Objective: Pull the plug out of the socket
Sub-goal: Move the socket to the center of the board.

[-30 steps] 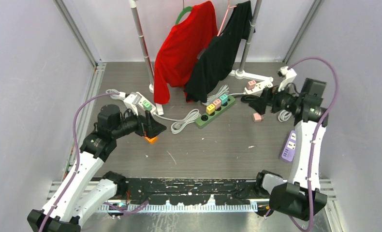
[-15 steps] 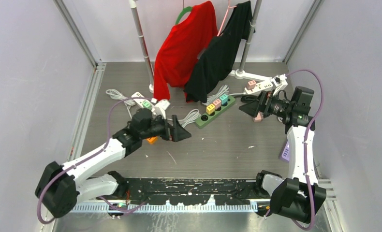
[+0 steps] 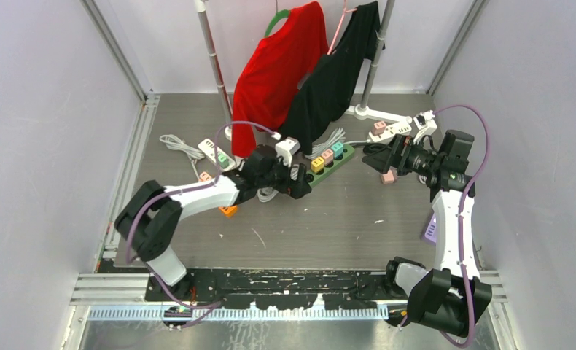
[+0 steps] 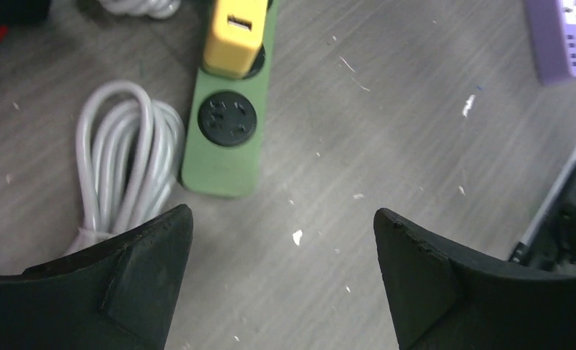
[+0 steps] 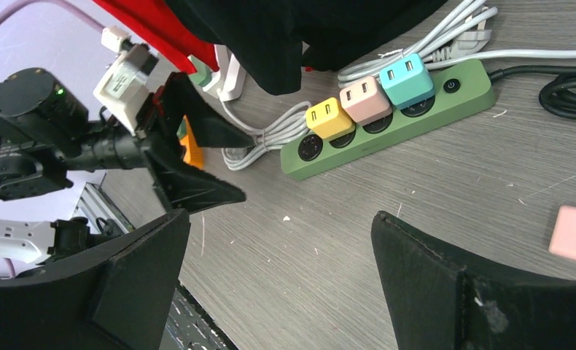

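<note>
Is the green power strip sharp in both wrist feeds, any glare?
Left wrist: green power strip sharp, yellow cube plug cut off at the top edge. Right wrist: strip crisp, no glare, right end effector fingers dark silhouettes. Top external: even light.

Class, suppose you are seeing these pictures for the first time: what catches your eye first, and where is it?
The red shirt and black garment hanging on the rack at the back stand out most. Before them, on the table, lies a green power strip holding a yellow plug, a pink plug and a teal plug in a row. The left gripper, open, is poised by its empty-socket end.
</note>
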Robot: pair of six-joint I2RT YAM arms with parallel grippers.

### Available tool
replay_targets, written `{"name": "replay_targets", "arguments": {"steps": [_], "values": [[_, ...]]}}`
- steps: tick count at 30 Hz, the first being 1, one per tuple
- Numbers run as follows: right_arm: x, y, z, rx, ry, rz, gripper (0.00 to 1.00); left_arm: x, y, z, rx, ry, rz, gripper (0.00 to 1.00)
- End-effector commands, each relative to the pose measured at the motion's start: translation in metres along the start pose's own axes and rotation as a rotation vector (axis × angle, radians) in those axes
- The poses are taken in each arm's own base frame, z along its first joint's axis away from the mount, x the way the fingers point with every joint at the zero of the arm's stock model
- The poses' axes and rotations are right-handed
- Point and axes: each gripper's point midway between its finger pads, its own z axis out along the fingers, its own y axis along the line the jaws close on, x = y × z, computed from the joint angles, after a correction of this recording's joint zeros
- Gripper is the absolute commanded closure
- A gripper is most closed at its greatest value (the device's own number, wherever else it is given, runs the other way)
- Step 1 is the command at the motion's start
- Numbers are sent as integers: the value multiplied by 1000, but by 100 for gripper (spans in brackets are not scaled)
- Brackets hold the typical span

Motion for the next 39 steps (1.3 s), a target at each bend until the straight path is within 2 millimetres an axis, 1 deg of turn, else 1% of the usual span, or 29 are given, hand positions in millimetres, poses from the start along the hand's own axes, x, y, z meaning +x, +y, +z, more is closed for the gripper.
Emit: {"name": "replay_targets", "arguments": {"steps": [1,4,5,8,13,16,19,22,27,36,39], "values": [[-19,10,-7,6,-52,-78,0,-40,6,22,-64,-69,150,8],[-19,10,-7,8,-52,-80,0,-33,14,36,-128,3,174,12],[-18,10,-7,8,-51,-79,0,-35,14,40,-140,21,184,15],[-19,10,-7,8,-51,-81,0,-24,18,51,-182,95,216,20],[-17,8,-6,8,-47,-78,0,-22,23,63,-206,134,265,26],[-17,8,-6,8,-46,-78,0,-23,21,71,-186,149,278,31],[-16,8,-6,7,-45,-78,0,-23,20,80,-175,169,279,33],[-16,7,-5,7,-45,-80,0,-16,26,87,-190,201,288,33],[-17,8,-5,2,-44,-79,0,-13,35,93,-217,225,321,32],[-17,9,-5,-2,-43,-77,0,-5,37,102,-201,252,335,33],[-16,9,-5,-5,-42,-77,0,-2,38,103,-198,259,338,38]]}}
